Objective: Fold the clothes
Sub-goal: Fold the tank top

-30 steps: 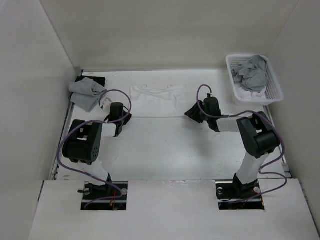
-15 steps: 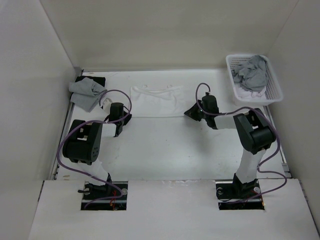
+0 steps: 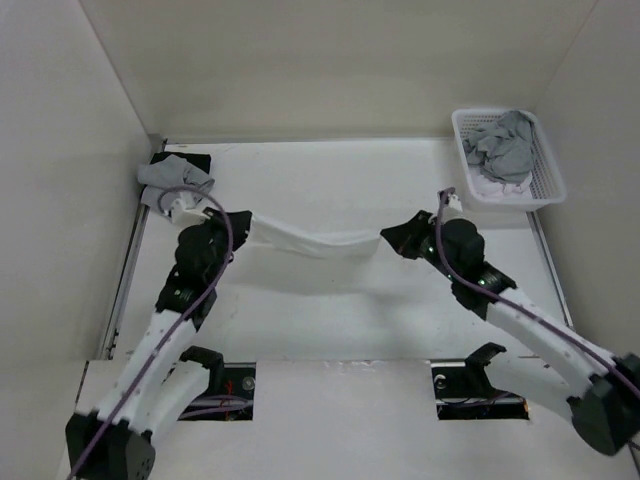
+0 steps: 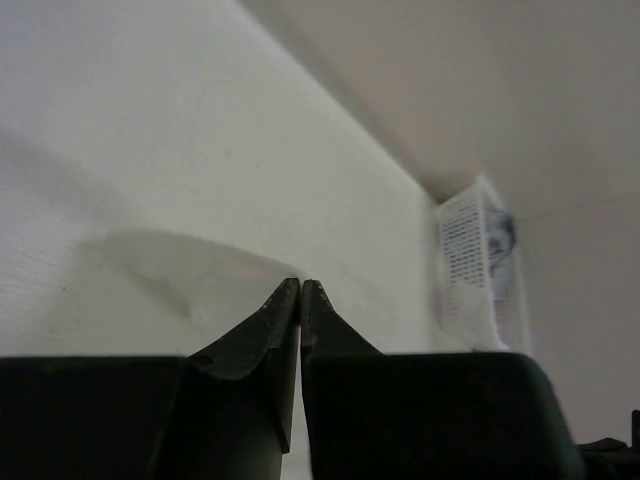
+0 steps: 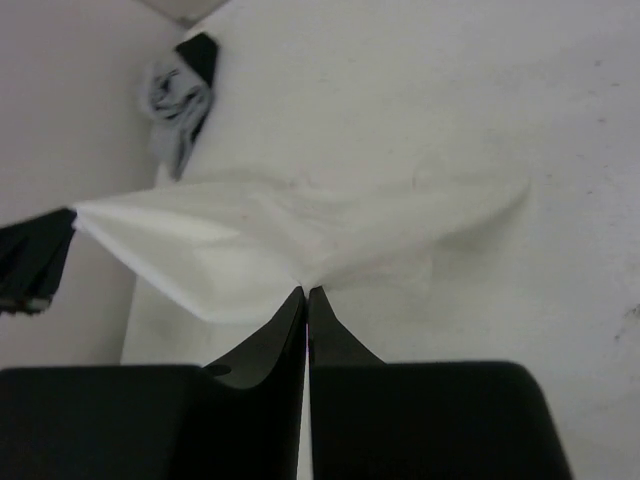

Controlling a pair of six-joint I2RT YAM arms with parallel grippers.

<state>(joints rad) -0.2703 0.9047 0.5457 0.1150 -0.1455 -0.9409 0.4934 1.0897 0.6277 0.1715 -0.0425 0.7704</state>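
Two hands at work: the left hand (image 3: 240, 230) and the right hand (image 3: 388, 240) are both seen with fingers pressed together, each pinching one end of the garment (image 3: 315, 240).
Left grip: the hold on the cloth end is shown by the top view. In the left wrist view the fingers meet tip to tip, and the fabric between them can hardly be made out.
Right grip: in the right wrist view a gathered point of white fabric is nipped right at the fingertips, and the cloth fans away toward the other hand.
Garment position: it is strung between the two hands as a narrow, sagging band, held clear of the table (image 3: 330, 310). It hangs about midway between the far and near edges, and a soft shadow is cast under it.
Cord loops: none can be made out in the bunched fabric.
Done so far: both ends are judged to be secured and the garment raised. No crease or laid-over layer is shown, so no fold is counted as made.
Left to do: by this judgement nearly all of the task. The cloth is to be spread flat on the table, then doubled over and squared up.
Far right corner: a white lattice basket (image 3: 548, 172) is seen with a grey heap (image 3: 500, 150) inside, well apart from the hands.
Far left corner: a grey bundle (image 3: 165, 182) lies partly on a black pad (image 3: 192, 160), near the left hand but not touched by it.
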